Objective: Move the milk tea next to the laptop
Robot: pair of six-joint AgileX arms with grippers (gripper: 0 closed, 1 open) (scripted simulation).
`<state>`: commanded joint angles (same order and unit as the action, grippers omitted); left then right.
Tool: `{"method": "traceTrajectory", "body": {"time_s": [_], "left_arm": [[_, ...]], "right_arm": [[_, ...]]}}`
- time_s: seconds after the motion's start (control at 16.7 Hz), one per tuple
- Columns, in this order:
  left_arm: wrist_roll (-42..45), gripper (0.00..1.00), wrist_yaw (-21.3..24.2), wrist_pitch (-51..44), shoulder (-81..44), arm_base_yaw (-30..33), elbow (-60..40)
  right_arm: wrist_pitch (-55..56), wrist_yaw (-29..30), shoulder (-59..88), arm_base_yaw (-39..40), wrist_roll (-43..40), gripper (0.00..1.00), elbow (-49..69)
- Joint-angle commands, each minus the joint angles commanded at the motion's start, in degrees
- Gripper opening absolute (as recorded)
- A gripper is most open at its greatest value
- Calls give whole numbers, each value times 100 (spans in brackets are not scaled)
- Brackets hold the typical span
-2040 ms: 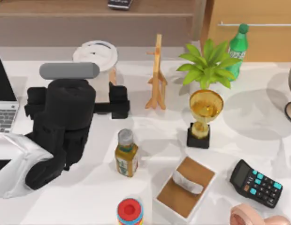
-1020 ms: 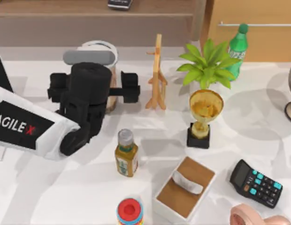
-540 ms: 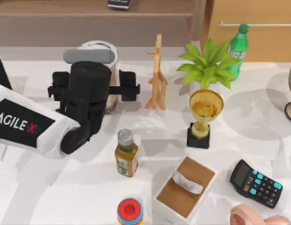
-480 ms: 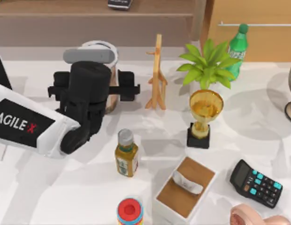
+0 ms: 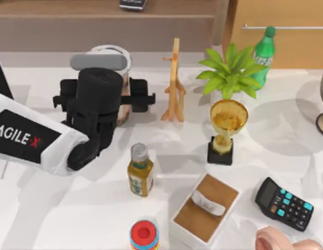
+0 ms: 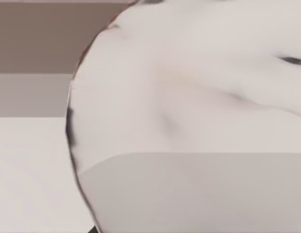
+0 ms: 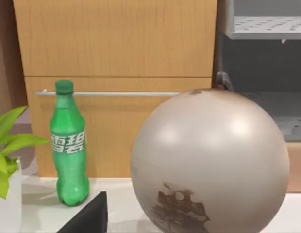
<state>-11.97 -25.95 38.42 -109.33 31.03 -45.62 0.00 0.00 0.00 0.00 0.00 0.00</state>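
The milk tea (image 5: 117,53), a clear cup with a white domed lid, stands at the back left of the table. My left gripper (image 5: 105,99) reaches over it from the front, one black finger on each side of the cup and closed in against it. In the left wrist view the white lid (image 6: 189,111) looms very close. A black sliver of the laptop (image 5: 1,80) screen shows at the far left edge, behind my left arm. A dark part of my right gripper (image 7: 87,216) shows in the right wrist view, facing a globe.
An amber bottle (image 5: 140,172) stands just in front of the left arm. A wooden stand (image 5: 174,83), plant (image 5: 232,70), trophy (image 5: 226,130), tissue box (image 5: 206,208), calculator (image 5: 284,203) and green bottle (image 5: 264,52) fill the middle and right. A grey globe (image 7: 209,160) stands at far right.
My left arm swung from the laptop side to the milk tea and its fingers narrowed around the cup. Over the last half second almost nothing moved.
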Motion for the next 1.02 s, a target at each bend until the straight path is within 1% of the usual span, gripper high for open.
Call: {"method": "traceTrajectory", "body": {"time_s": [0.06,0.12,0.66,1.02], "left_arm": [[0,2,0,0,0,0,0],[0,0,0,0,0,0,0],[9,0,-2,-17,17,12,0],[8,0,-5,-251,193,12,-56]], "right_arm": [[0,0,0,0,0,100,0],[0,0,0,0,0,100,0],[0,0,0,0,0,100,0],[0,0,0,0,0,100,0]]}}
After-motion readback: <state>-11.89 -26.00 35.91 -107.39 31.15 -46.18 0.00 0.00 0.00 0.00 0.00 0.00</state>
